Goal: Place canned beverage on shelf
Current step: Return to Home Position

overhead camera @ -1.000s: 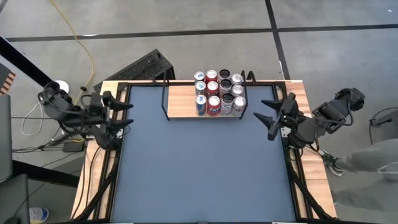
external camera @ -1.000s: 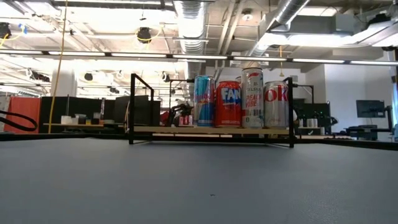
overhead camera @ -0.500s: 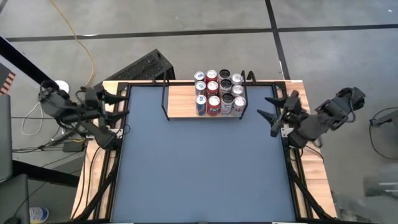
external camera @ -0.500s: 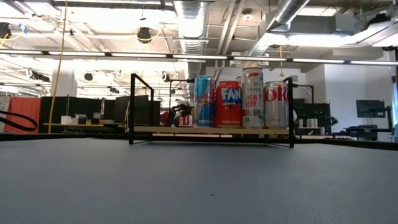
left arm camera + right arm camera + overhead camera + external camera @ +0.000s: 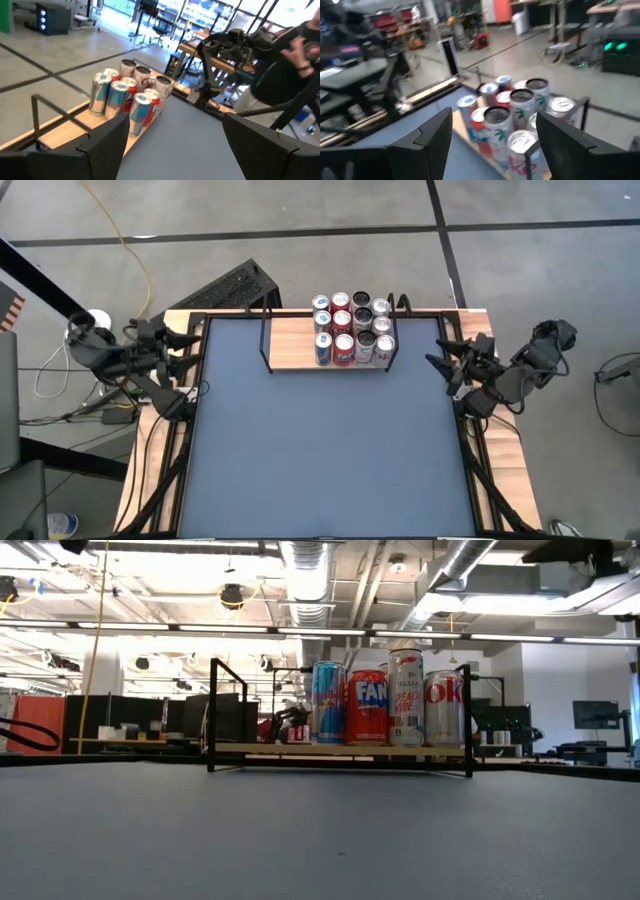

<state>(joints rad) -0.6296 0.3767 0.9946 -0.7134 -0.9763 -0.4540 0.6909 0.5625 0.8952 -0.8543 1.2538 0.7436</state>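
Observation:
The shelf (image 5: 290, 350), a light-wood board in a thin black wire frame, stands at the table's far edge. Several cans (image 5: 352, 330) stand upright on its right half; the low view shows a blue can (image 5: 327, 702), a red can (image 5: 369, 707) and two silver ones in the front row. The cans also show in the left wrist view (image 5: 127, 92) and the right wrist view (image 5: 512, 117). My left gripper (image 5: 190, 360) is open and empty over the table's left edge. My right gripper (image 5: 440, 360) is open and empty over the right edge.
The dark grey table top (image 5: 325, 450) lies between the arms. The shelf's left half (image 5: 285, 345) is bare board. A person (image 5: 295, 65) shows beyond the table's right side in the left wrist view.
Both grippers have sunk a little, the left moving toward the table's far edge, the right toward its right edge. Both stay open and empty. The cans and the shelf have not moved.

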